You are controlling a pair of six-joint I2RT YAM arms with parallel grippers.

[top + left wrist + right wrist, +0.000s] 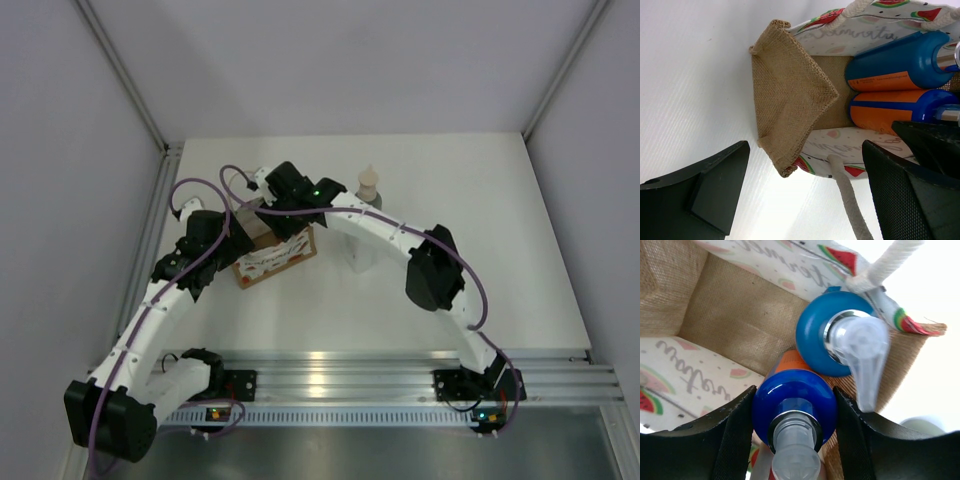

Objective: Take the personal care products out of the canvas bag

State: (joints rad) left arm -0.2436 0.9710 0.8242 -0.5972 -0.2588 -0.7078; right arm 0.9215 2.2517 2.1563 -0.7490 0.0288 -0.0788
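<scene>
Nearest the arm bases, the left gripper (805, 147) stands wide open and holds nothing. One of its black fingers (715, 195) hangs over the white table (450, 200) beside the canvas bag (275, 258), the other by the bag's printed side, with the bag's folded burlap end between them. A white rope handle (847, 200) trails from that side of the bag, past the second finger. The bag sits on the table between the two arms, its watermelon-patterned side facing the bases and its mouth open. Inside it, side by side and touching, are two bottles. The blue-topped orange bottle (795, 405) is clamped at its blue shoulder by the right gripper (795, 392), which reaches down into the bag with a finger pressed on each side. The second bottle, a blue one, stands just beyond it, against the bag's far wall, its clear pump nozzle (862, 352) pointing back toward the gripper. Just right of the bag a white bottle (360, 258) stands on the table, partly under the right arm. Farther back, beyond the arm, the same bottle's grey-green upper part shows with its beige nozzle on top.
</scene>
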